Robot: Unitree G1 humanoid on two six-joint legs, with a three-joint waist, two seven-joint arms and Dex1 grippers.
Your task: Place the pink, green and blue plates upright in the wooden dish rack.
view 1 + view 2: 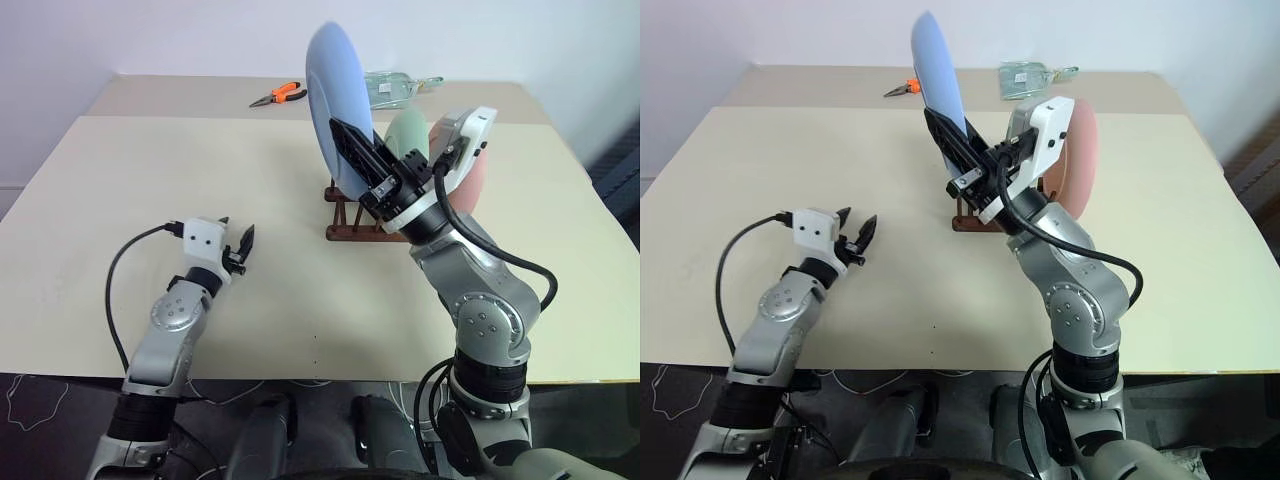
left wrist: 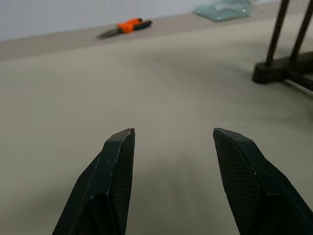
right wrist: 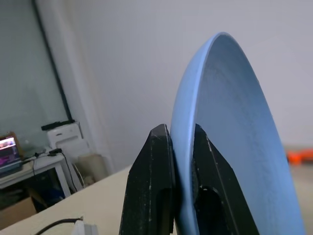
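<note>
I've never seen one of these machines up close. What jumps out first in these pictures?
The big blue plate stands out: the right end effector holds it upright by its rim, raised above the wooden dish rack in the middle of the table. Behind it the green plate and pink plate already stand in the rack. The left end effector is open and empty, low over the table's near left part.
</note>
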